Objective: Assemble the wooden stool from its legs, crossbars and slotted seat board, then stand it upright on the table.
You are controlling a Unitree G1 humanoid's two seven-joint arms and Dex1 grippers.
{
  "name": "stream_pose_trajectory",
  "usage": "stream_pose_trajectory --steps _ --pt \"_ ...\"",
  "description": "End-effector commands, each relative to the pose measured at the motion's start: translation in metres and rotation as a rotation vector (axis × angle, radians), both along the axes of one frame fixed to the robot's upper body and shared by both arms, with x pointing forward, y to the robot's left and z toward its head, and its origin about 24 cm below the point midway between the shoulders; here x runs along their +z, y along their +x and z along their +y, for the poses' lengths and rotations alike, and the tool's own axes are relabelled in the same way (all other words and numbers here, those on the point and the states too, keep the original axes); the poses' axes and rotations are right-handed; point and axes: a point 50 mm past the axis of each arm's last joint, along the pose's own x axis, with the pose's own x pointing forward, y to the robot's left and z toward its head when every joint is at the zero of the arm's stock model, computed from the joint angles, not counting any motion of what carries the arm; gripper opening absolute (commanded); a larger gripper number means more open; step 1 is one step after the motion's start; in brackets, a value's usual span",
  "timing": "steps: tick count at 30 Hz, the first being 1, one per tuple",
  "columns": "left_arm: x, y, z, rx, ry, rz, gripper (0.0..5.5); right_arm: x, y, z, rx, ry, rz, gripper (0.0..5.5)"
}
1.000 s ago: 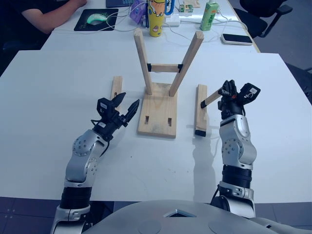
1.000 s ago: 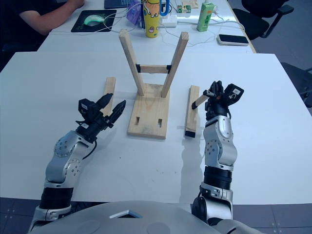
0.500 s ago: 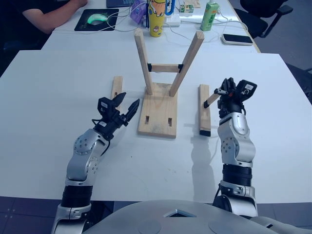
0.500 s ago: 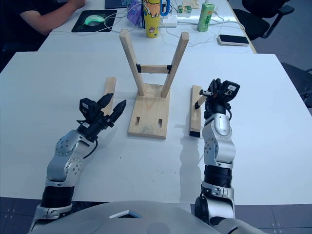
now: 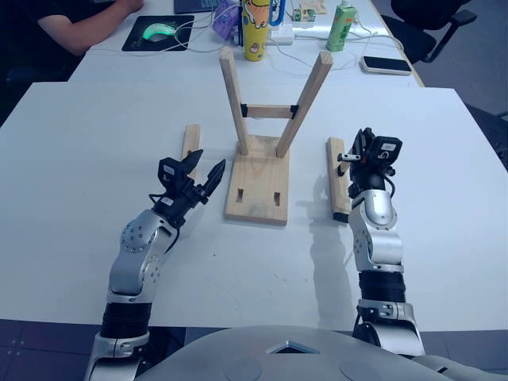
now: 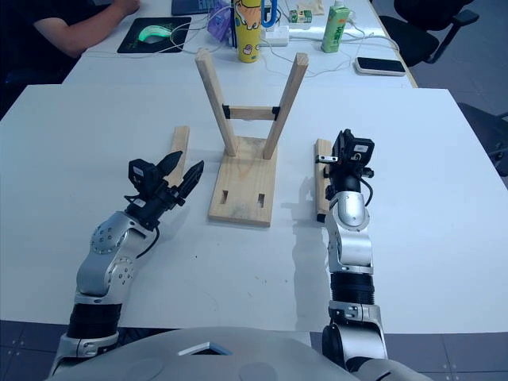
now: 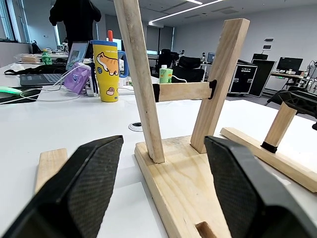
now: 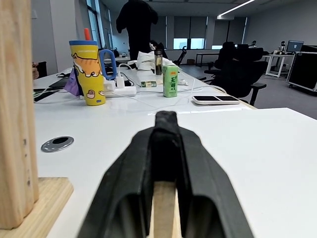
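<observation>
The slotted seat board [image 5: 256, 190] lies flat on the white table with two legs [image 5: 232, 99] standing up from it, joined by a crossbar [image 5: 270, 111]. A loose leg [image 5: 190, 143] lies to its left. Just right of that leg and left of the board, my left gripper [image 5: 210, 159] hovers open, its pads [image 7: 94, 188] facing the board. A second leg [image 5: 336, 186] lies right of the board with a short crossbar [image 8: 164, 208] plugged into it. My right gripper [image 5: 355, 155] is shut on that crossbar.
A second table behind holds a yellow cup [image 5: 254, 28], a green carton [image 5: 341, 25], a phone [image 5: 385, 62], cables and a mouse pad [image 5: 156, 32]. A person's arm rests at its far left. Bare table [image 5: 95, 159] spreads to both sides and in front.
My right gripper has moved left towards the seat board and turned, swinging the held crossbar and its leg so the leg lies straighter beside the board. The left arm has stayed put.
</observation>
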Motion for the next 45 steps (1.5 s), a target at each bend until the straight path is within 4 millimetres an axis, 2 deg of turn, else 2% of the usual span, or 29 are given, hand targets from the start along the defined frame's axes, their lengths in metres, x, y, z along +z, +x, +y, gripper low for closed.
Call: stream_pose_trajectory --steps 1,10,17,18,22,28,32,34,37,39,40,42,43,45 --pt "0.001 -0.002 -0.001 0.009 0.011 0.001 3.03 -0.054 -0.023 -0.007 -0.004 0.045 0.248 0.41" --pt "-0.001 0.002 0.0 0.036 0.031 -0.002 3.03 -0.044 -0.011 -0.001 0.077 0.06 0.212 0.41" --pt "0.002 0.007 -0.001 0.042 0.06 -0.039 3.03 -0.026 -0.005 0.0 0.091 0.044 0.108 0.41" --pt "0.002 0.007 -0.001 0.042 0.06 -0.04 3.03 -0.021 -0.005 0.0 0.093 0.049 0.086 0.78" --pt "0.002 0.007 -0.002 0.038 0.058 -0.043 3.03 0.006 0.0 0.004 0.098 0.041 -0.012 1.28" --pt "-0.002 0.004 -0.005 0.039 0.055 -0.037 3.03 0.043 0.008 0.002 0.11 0.006 -0.1 1.31" --pt "-0.006 -0.001 -0.007 0.058 0.044 -0.03 3.03 0.085 0.016 0.004 0.147 -0.014 -0.217 1.31" --pt "-0.008 -0.002 -0.009 0.065 0.041 -0.028 3.03 0.108 0.023 0.006 0.165 -0.03 -0.275 0.97" --pt "-0.009 -0.002 -0.014 0.075 0.029 -0.03 3.03 0.146 0.045 0.009 0.208 -0.013 -0.351 0.54" --pt "-0.01 -0.001 -0.015 0.078 0.025 -0.031 3.03 0.158 0.055 0.011 0.232 -0.016 -0.361 0.28" --pt "-0.01 -0.001 -0.016 0.08 0.023 -0.033 3.03 0.161 0.059 0.011 0.24 -0.018 -0.359 0.07" --pt "-0.01 0.0 -0.016 0.082 0.022 -0.037 3.03 0.164 0.061 0.01 0.246 -0.02 -0.361 0.03" --pt "-0.01 0.0 -0.015 0.088 0.022 -0.037 3.03 0.16 0.063 0.012 0.255 -0.021 -0.345 0.03" --pt "-0.01 -0.001 -0.013 0.097 0.021 -0.035 3.03 0.137 0.063 0.01 0.234 -0.019 -0.257 0.03"
